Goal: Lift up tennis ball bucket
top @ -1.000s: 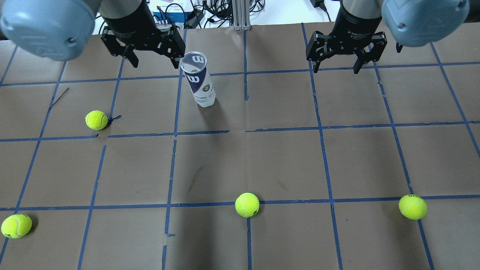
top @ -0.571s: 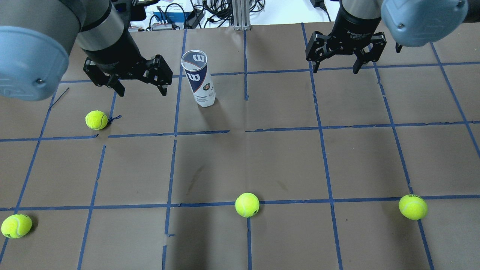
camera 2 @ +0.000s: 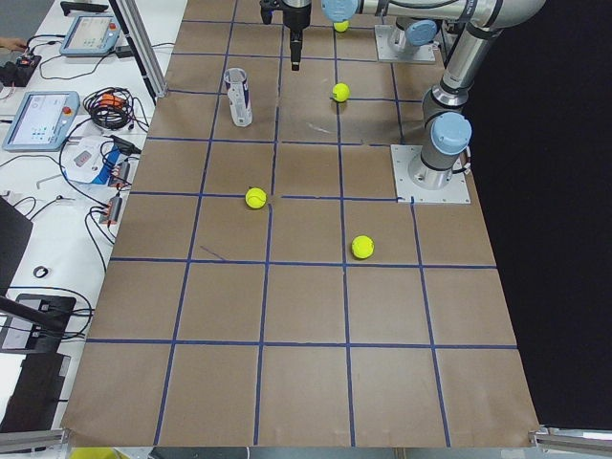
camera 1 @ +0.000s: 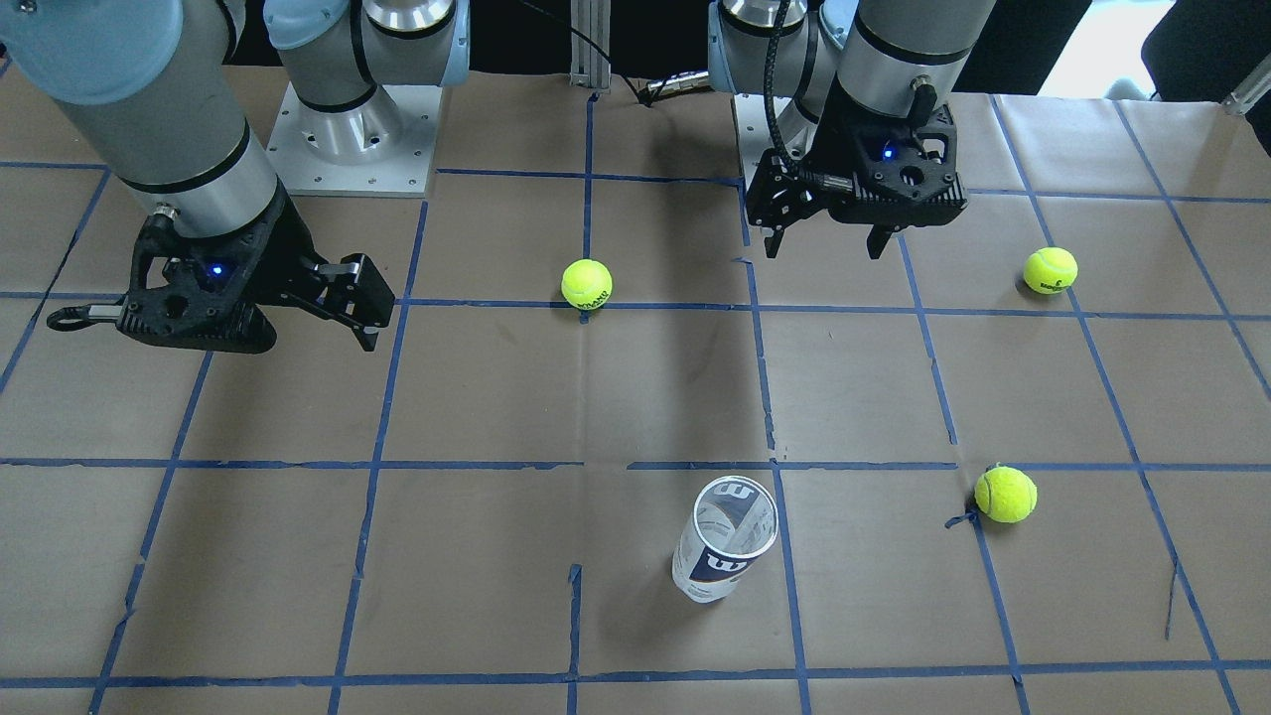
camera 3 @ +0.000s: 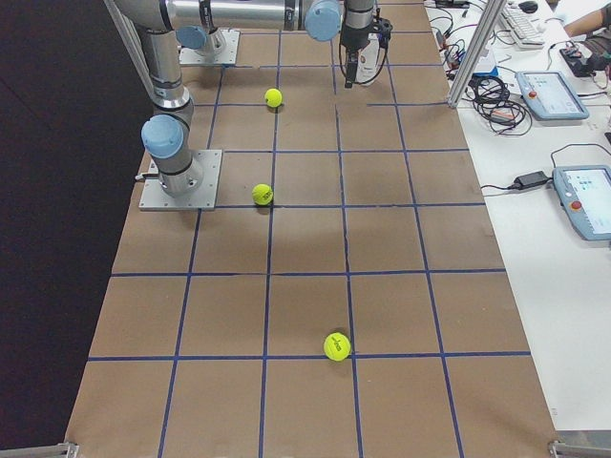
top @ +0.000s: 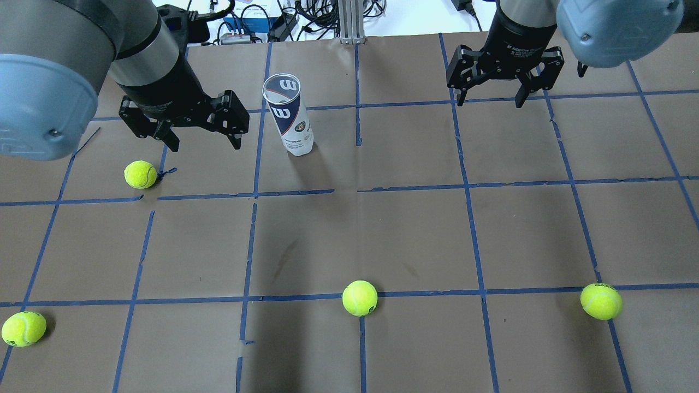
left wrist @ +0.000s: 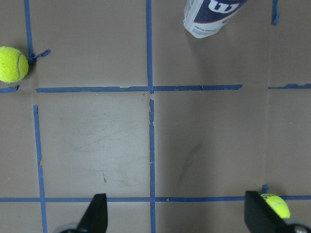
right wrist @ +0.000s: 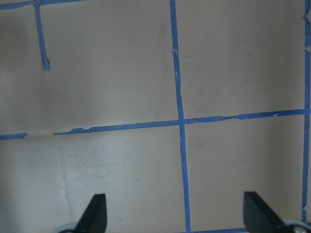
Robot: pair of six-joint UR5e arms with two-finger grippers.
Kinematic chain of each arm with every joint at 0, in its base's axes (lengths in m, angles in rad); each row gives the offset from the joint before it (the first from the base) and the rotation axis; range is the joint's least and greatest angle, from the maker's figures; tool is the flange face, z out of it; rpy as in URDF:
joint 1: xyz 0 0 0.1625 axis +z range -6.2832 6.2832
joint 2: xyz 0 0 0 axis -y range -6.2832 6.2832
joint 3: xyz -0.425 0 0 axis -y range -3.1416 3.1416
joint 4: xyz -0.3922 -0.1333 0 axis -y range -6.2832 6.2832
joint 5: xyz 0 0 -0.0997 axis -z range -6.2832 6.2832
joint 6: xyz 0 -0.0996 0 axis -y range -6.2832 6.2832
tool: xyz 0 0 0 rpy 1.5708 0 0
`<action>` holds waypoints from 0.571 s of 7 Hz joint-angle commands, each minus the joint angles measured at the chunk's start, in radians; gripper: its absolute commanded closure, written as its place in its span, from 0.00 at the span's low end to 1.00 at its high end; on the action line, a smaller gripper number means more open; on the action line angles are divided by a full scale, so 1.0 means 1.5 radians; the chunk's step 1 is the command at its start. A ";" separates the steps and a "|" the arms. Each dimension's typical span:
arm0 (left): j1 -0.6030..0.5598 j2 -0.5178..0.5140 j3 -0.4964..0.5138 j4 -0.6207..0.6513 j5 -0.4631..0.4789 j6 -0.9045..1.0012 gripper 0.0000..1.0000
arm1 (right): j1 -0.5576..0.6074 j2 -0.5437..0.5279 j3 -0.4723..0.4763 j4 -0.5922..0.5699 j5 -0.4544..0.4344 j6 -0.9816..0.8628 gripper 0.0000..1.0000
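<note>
Left gripper (top: pixel 206 143): jaws spread wide, nothing between them. It hangs above the worktop (top: pixel 415 234), near the tennis ball bucket (top: pixel 289 117) on the bucket's robot-left side, clear of it with no contact. In the left wrist view both fingertips (left wrist: pixel 97 213) frame bare brown paper, and the bucket's base sits at the top edge.

Right gripper (top: pixel 491 101): jaws also spread wide and holding nothing. It hangs well apart from the bucket on the robot-right side. The right wrist view shows only paper and blue tape lines.

Tennis ball bucket: upright on the worktop with its open mouth up, on the far side from the robot bases and just robot-right of a blue tape line. Navy and white label faces the overhead camera.

Tennis balls, placed from the bucket:
- One (top: pixel 140 174) to robot-left, beyond the left gripper.
- One (top: pixel 360 298) toward the robot, well apart.
- One (top: pixel 601 301) toward the robot and far to robot-right.
- One (top: pixel 23 328) toward the robot and far to robot-left.
</note>
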 commanded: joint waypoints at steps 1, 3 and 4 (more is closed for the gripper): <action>0.003 0.001 0.001 -0.003 0.000 0.000 0.00 | 0.001 0.000 -0.001 -0.001 0.000 0.002 0.00; 0.002 0.003 -0.003 -0.004 0.000 0.000 0.00 | 0.001 0.001 0.001 -0.002 0.000 0.004 0.00; 0.002 0.003 0.000 -0.005 0.001 0.000 0.00 | -0.001 0.002 0.002 -0.001 -0.002 0.003 0.00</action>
